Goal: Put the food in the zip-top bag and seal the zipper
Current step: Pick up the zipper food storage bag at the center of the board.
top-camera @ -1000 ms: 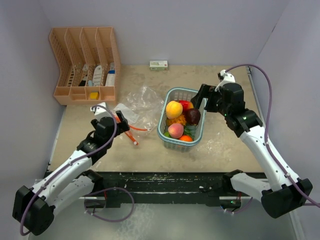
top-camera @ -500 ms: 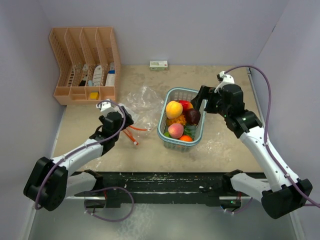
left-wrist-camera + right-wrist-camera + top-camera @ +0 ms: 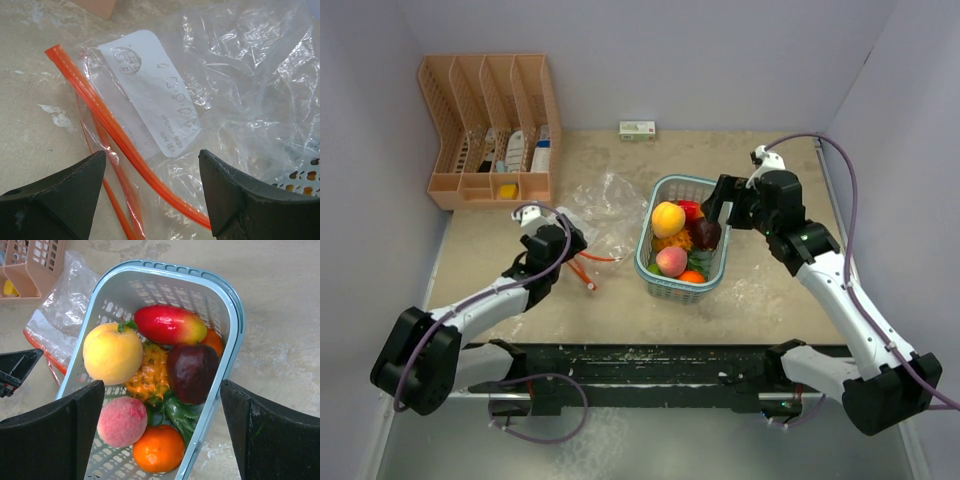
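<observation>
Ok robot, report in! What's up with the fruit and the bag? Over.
Left gripper open over zipper. Right gripper open above basket. Food in basket, bag empty. Nothing blocking.

Left wrist: zip-top bag (image 3: 250, 75) cropped top and right; zipper (image 3: 120, 145) lower end hidden behind jaws; label (image 3: 150, 90) print unreadable. Right wrist: pineapple (image 3: 148, 380) partly buried under yellow peach (image 3: 112, 352). Top: organizer (image 3: 490, 130) contents too small, maybe bottles.

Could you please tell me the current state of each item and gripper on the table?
zip-top bag: empty, crumpled on the table
zipper: unsealed, strips apart
food: all in the basket
basket: upright, filled
left gripper: open, over the zipper
right gripper: open, over the basket
</observation>
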Controlling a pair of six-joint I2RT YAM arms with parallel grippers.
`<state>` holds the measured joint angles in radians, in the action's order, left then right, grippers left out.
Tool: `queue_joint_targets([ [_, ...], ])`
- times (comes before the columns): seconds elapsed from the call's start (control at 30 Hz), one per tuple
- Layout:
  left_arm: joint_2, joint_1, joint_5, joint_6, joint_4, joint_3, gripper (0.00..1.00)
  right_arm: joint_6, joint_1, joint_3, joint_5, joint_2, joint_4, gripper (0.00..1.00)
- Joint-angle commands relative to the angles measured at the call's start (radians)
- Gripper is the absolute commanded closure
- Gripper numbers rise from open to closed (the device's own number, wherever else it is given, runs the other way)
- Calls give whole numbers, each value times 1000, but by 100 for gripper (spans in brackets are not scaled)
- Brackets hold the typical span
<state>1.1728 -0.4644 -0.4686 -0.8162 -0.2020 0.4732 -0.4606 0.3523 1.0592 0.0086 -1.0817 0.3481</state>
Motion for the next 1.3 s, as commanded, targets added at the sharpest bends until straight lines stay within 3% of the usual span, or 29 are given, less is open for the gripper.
queue_joint_targets([
  [0.0,44,10,-6,-37,-81,-11,22,13,2,-5,6,1,-35,0],
  [0.63,249,27,6,-5,-354,-19,28,16,2,-17,7,-33,-49,0],
  [0.73,262,29,21,4,-389,-19,36,16,1,-19,7,-36,-49,1],
  [1.1,190,29,53,53,-343,-1,89,21,1,-18,-4,-36,-46,4],
  [1.27,51,29,97,107,-190,38,92,80,2,-1,18,22,-46,6],
])
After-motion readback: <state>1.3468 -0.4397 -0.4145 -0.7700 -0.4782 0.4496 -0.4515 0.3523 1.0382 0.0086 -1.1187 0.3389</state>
